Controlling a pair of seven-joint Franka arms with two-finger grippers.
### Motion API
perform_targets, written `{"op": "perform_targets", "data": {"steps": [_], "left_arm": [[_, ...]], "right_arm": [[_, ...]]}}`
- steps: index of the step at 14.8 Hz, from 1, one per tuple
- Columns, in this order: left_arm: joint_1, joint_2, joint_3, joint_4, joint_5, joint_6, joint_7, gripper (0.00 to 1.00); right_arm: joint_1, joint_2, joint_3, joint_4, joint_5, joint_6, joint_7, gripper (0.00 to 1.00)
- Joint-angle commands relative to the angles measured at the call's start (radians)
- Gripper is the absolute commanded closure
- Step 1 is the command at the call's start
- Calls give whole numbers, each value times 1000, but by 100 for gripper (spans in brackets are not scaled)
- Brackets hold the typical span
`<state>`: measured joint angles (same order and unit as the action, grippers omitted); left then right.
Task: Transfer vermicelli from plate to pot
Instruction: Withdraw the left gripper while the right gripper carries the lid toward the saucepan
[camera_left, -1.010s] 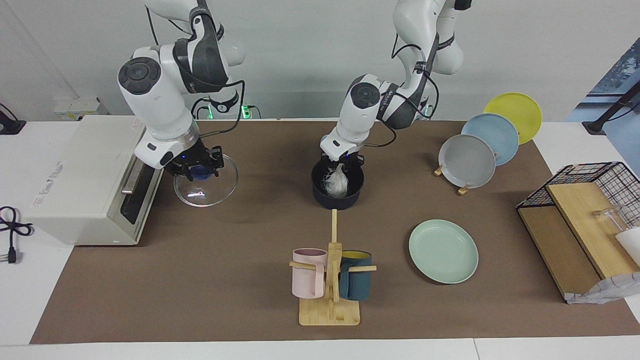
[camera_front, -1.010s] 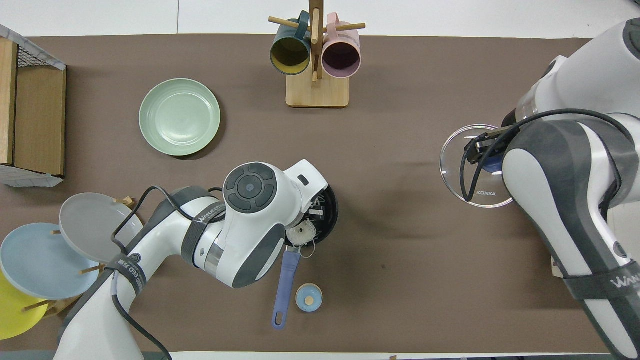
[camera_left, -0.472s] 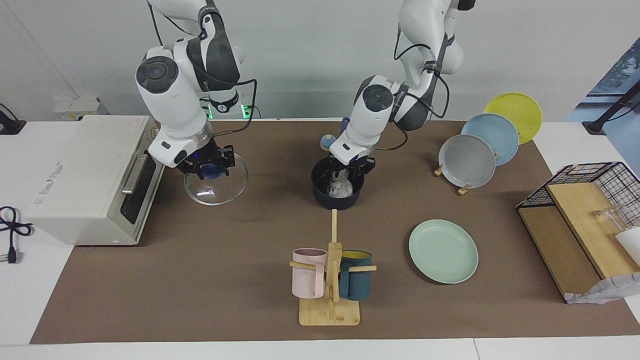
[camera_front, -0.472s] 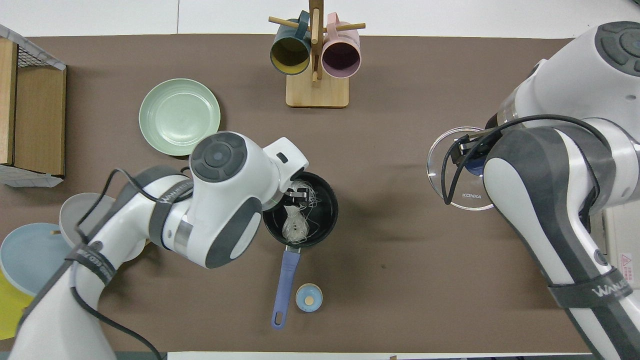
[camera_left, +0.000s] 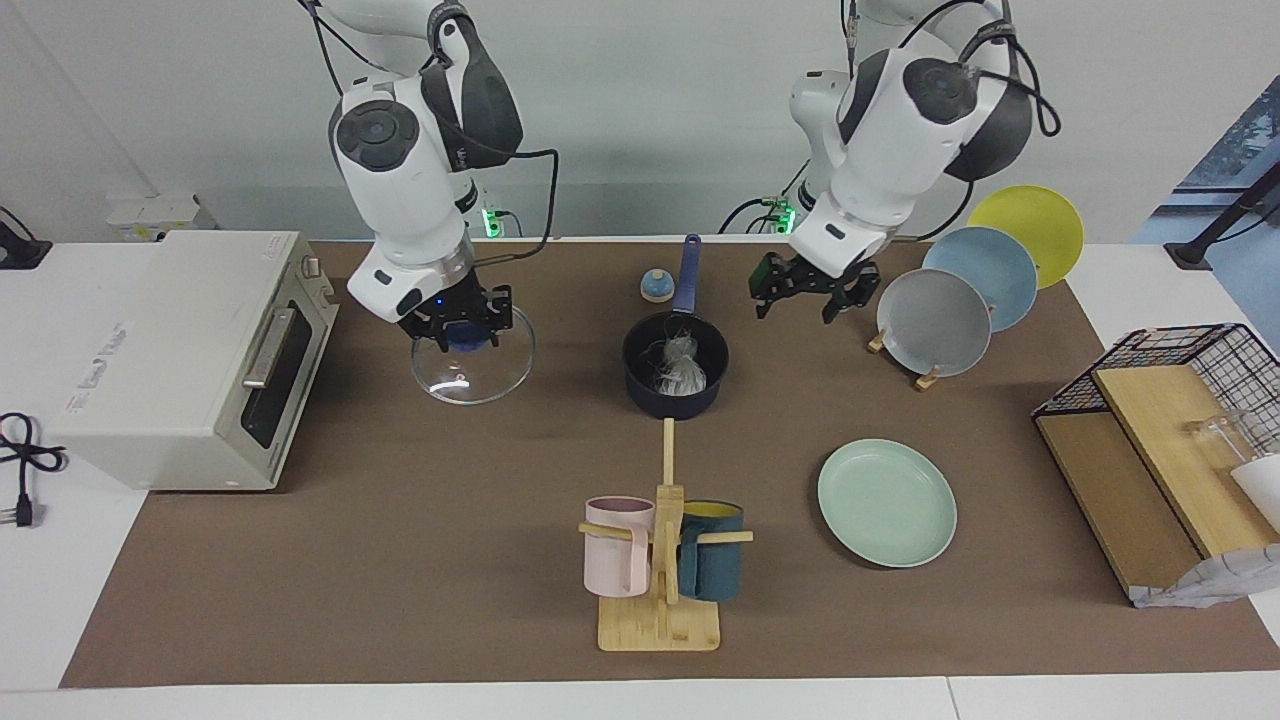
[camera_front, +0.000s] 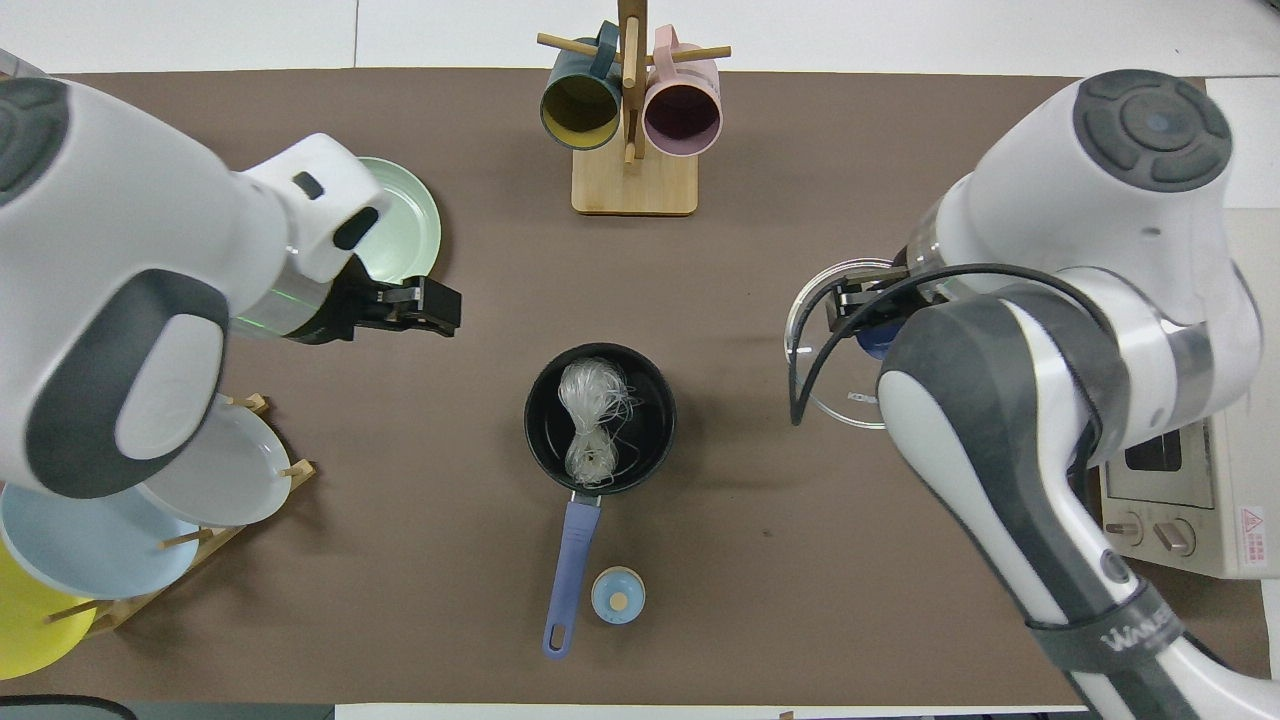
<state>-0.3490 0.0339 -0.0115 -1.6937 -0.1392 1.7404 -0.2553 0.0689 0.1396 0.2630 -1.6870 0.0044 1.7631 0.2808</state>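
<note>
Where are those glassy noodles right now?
The vermicelli lies inside the pot, mid-table, nearer the robots than the mug rack.

Four plates, two mugs, one pot, one lid.

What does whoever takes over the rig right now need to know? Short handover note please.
Left gripper: open, empty, up in the air between the pot and the plate rack.
Right gripper: shut on the glass lid's blue knob, lid lifted off the table.
Vermicelli: inside the pot.
Mint plate: empty.
Done: the transfer itself.
Left: probably only the lid, if it goes on the pot.
</note>
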Motion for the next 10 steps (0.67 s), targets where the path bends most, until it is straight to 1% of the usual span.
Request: {"op": "perform_targets", "data": {"steps": [1, 3, 4, 5, 6, 9, 10], "left_arm": [[80, -48, -8, -7, 73, -57, 120, 0], [146, -64, -8, -9, 102, -84, 226, 0], [181, -71, -8, -11, 108, -85, 269, 0], [206, -72, -8, -11, 110, -87, 306, 0], [217, -72, -7, -9, 112, -87, 317, 0], [226, -74, -5, -7, 125, -93, 311, 0], [235, -74, -5, -3, 127, -107, 310, 0]], "right_arm": [[37, 34, 93, 27, 5, 38, 215, 49], [90, 81, 136, 75, -38, 41, 364, 49], [124, 98, 142, 78, -70, 79, 432, 49], [152, 100, 147, 61, -72, 143, 481, 49], [172, 101, 147, 41, -76, 176, 503, 49], [222, 117, 147, 3, -86, 234, 558, 49], [254, 132, 147, 1, -108, 252, 578, 49]]}}
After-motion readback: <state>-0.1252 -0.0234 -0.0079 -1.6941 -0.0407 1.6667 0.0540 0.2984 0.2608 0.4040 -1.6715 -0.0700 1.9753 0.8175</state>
